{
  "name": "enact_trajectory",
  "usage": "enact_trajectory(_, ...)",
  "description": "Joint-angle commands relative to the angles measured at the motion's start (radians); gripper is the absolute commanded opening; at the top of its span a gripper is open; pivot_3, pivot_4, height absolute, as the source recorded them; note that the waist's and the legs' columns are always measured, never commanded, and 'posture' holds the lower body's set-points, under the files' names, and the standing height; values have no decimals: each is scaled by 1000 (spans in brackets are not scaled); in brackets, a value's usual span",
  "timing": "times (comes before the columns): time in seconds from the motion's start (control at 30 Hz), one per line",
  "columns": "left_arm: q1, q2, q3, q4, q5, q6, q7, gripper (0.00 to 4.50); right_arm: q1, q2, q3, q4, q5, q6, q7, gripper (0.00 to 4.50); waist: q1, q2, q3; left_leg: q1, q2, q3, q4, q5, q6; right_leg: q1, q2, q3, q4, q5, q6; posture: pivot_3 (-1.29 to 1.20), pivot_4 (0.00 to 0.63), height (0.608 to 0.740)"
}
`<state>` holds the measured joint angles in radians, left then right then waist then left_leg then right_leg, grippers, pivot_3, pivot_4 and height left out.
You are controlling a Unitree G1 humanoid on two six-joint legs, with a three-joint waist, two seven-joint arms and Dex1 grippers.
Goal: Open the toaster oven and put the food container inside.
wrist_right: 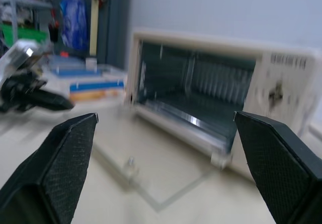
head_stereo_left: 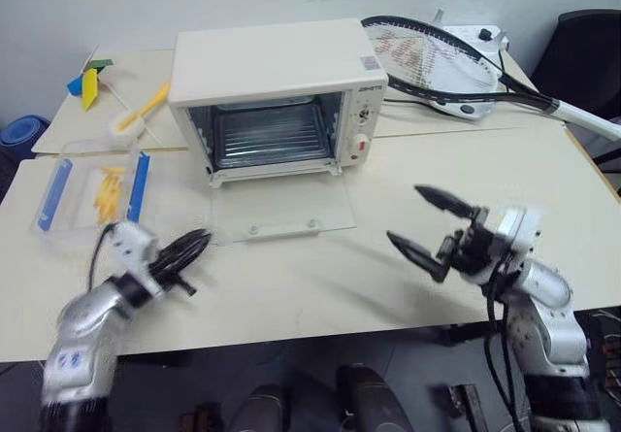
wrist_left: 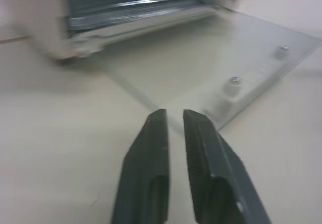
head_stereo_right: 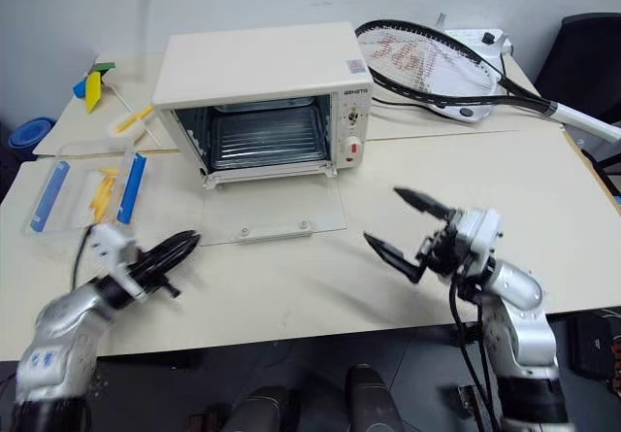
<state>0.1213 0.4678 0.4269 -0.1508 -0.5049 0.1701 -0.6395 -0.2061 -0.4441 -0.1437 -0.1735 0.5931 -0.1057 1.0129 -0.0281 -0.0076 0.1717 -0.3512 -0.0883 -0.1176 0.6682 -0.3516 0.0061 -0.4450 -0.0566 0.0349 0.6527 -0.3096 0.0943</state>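
From the head camera, the toaster oven stands at the back of the cream tabletop, its glass door folded down flat and the wire rack bare; the food container, blue clips at its sides and yellow fries within, lies on the tabletop left of the oven, touched by neither hand; the left hand hovers just in front of it, fingers nearly together and empty; the right hand hangs right of the door, fingers spread wide and empty; a racket lies right of the oven.

Left wrist camera: two dark fingers, a thin gap between, point at the door's corner.

Right wrist camera: wide-spread fingers frame the open oven.
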Motion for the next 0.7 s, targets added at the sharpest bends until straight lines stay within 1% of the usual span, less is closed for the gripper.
enact_trajectory(0.03, 145, -56, 236, -109, -89, -1, 132, 1793, -46, 32, 43, 2, 8, -22, 36, 4500, 4, 0, 0, 0, 0, 0, 0, 0, 0, 0, 0, 0, 0, 0, 0, 0, 150, 740)
enact_trajectory(0.1, 231, -98, 324, -152, -144, 34, 194, 2435, -80, 46, 57, 35, 4, -34, 58, 4500, 13, -1, 0, 0, 0, 0, 0, -1, 0, 0, 0, 0, -1, 0, 0, 0, 150, 740)
enact_trajectory(0.13, 255, -109, 346, -167, -162, 50, 217, 2699, -90, 50, 60, 45, 5, -36, 65, 4500, 22, -1, 0, -1, -1, 0, 1, -1, 1, 1, -1, 0, -1, 0, 0, 0, 150, 740)
enact_trajectory(0.23, 303, -144, 391, -235, -232, 121, 315, 3686, -110, 49, 62, 81, 8, -37, 96, 4500, 52, -1, 0, -1, -3, -1, 7, -2, 3, 4, -2, -1, -2, 0, 0, 0, 150, 740)
enact_trajectory(0.3, 302, -148, 394, -290, -276, 179, 386, 4323, -125, 45, 65, 108, 9, -32, 120, 4500, 60, -1, 0, 0, -3, -3, 11, -3, 4, 8, -2, -2, -4, 0, 1, 0, 150, 740)
enact_trajectory(0.33, 282, -141, 389, -318, -296, 220, 442, 4450, -133, 42, 67, 120, 8, -28, 131, 4500, 61, -1, 0, 0, -3, -4, 12, -3, 4, 12, -2, -3, -6, 1, 1, 0, 150, 740)
enact_trajectory(0.4, 222, -104, 387, -359, -351, 352, 609, 4450, -145, 36, 70, 139, 4, -25, 152, 4500, 65, -1, 0, 3, -3, -6, 12, -3, 4, 15, -2, -4, -7, 1, 2, 0, 150, 740)
enact_trajectory(0.47, 132, -59, 382, -366, -468, 479, 764, 4450, -150, 32, 70, 150, 1, -22, 167, 4500, 66, -1, 0, 4, -2, -6, 11, -3, 4, 16, -1, -4, -7, 1, 2, 0, 150, 740)
enact_trajectory(0.53, 27, -15, 387, -336, -565, 604, 959, 4450, -152, 26, 70, 162, -2, -22, 182, 4500, 62, 0, 0, 6, -2, -6, 11, -3, 3, 16, -1, -4, -5, 1, 2, 0, 150, 740)
enact_trajectory(0.6, -61, 7, 398, -294, -673, 678, 1134, 4450, -152, 22, 68, 169, -3, -26, 193, 4500, 55, 0, 0, 6, -2, -6, 10, -4, 3, 16, -1, -3, -5, 1, 2, 0, 150, 740)
enact_trajectory(0.7, -188, 29, 390, -227, -765, 719, 1308, 4450, -150, 19, 63, 172, -5, -33, 202, 4500, 45, -1, 0, 7, -2, -5, 10, -4, 3, 15, 0, -3, -5, 1, 2, 0, 150, 740)
